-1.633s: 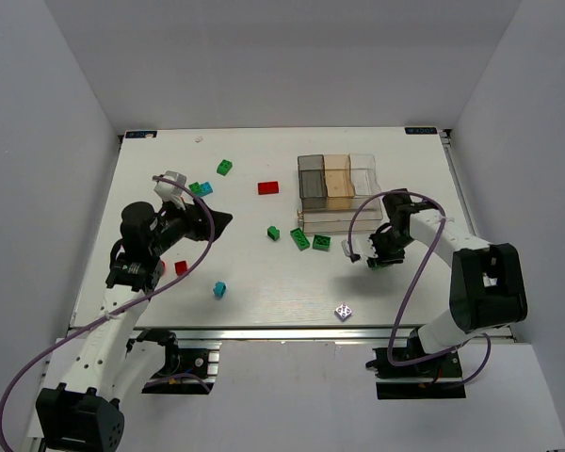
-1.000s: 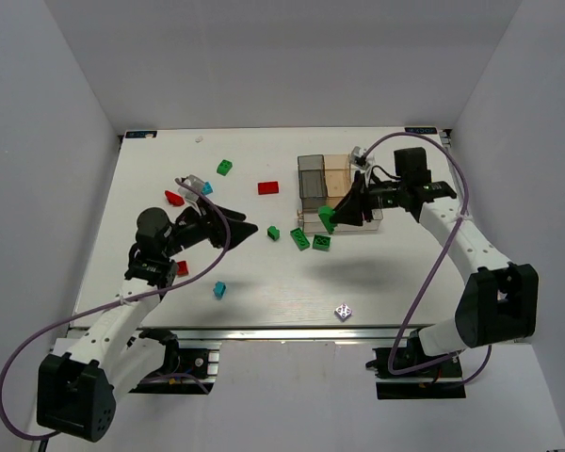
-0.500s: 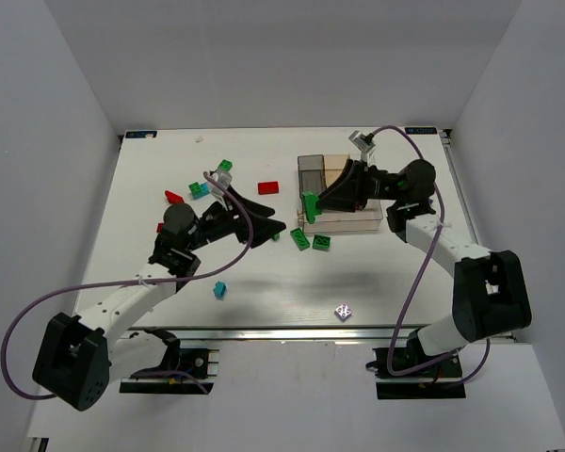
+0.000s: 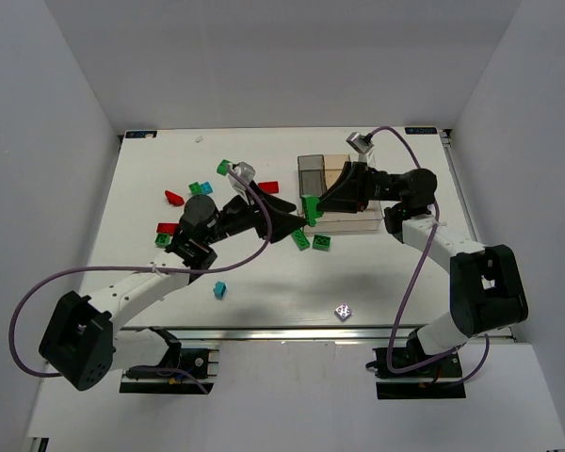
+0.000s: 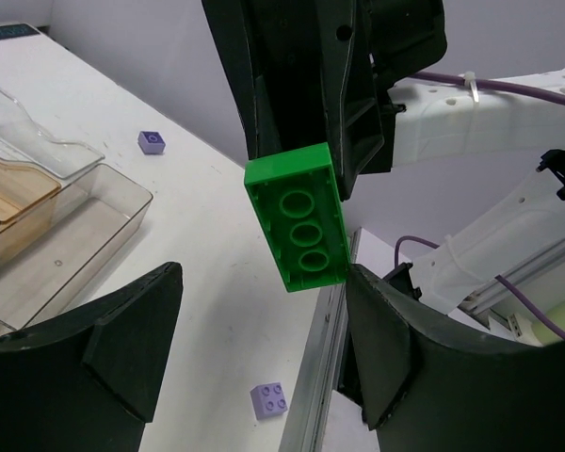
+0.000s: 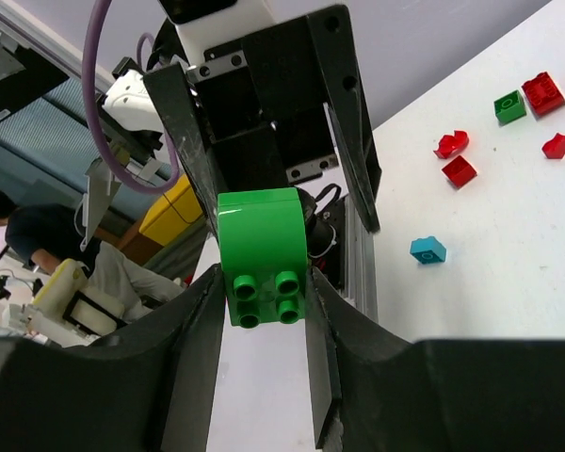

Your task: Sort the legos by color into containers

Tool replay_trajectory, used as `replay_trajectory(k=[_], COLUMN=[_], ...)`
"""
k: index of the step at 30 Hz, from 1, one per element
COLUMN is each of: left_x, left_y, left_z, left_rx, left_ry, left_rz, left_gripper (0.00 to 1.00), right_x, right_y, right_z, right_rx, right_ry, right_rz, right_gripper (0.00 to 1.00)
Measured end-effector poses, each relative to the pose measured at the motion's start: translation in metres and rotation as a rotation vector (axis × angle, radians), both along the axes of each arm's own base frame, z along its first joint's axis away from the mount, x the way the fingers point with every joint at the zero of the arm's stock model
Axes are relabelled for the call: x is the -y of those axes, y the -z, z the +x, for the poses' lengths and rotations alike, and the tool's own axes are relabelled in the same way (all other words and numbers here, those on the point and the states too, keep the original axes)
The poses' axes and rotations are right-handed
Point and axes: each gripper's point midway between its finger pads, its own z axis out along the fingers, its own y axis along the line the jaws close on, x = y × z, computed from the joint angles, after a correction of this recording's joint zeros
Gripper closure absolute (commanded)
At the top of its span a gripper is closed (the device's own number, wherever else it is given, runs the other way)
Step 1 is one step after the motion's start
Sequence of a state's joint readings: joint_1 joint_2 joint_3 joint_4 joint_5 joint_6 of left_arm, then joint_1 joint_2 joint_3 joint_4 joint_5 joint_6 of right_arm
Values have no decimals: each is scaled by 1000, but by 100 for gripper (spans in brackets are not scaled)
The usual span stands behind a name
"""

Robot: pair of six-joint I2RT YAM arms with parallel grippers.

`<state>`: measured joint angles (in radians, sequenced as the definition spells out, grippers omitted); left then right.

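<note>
My right gripper (image 6: 261,287) is shut on a green lego (image 6: 261,247), which hangs in the air just left of the containers (image 4: 344,193). In the top view that lego (image 4: 309,203) sits at the right gripper's (image 4: 314,209) tip. My left gripper (image 5: 262,282) is open and points at it from the left, one finger on each side of the lego's (image 5: 297,226) lower end. The right finger touches or nearly touches it. In the top view the left gripper (image 4: 299,223) meets the right one tip to tip. More legos lie on the table: green (image 4: 301,239), red (image 4: 268,186), cyan (image 4: 219,289).
The clear tray (image 5: 38,202) of compartments lies behind the grippers. Red (image 4: 173,198), green (image 4: 224,168) and cyan (image 4: 206,188) bricks are scattered at the left. A small purple brick (image 4: 343,311) lies near the front edge, and the metal table rail (image 5: 325,358) runs below the grippers.
The left arm has swung right until its open fingers flank the green lego. The right gripper carried that lego left past the containers, then held nearly still.
</note>
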<state>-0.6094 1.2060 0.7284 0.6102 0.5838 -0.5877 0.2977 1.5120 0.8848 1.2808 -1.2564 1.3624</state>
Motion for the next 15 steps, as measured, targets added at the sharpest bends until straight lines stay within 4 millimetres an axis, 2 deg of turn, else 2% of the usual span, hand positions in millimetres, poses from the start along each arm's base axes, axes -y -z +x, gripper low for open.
replay_trajectory(k=[4,8,15], left_x=[9,14,20], left_y=[4,-1,-9], left_z=[-5,-10,-14], left_rx=[-11,0,20], left_ry=[24,37,41], left_rz=[8,3,-7], left_gripper=[22,26,38], right_x=[-1,-1,-2], right_y=[0,1,5], right_z=[-2,-1,2], right_rx=[14,40,91], right_ry=[-7,-4,7], right_rz=[1,3,1], right_gripper=[100,100,100])
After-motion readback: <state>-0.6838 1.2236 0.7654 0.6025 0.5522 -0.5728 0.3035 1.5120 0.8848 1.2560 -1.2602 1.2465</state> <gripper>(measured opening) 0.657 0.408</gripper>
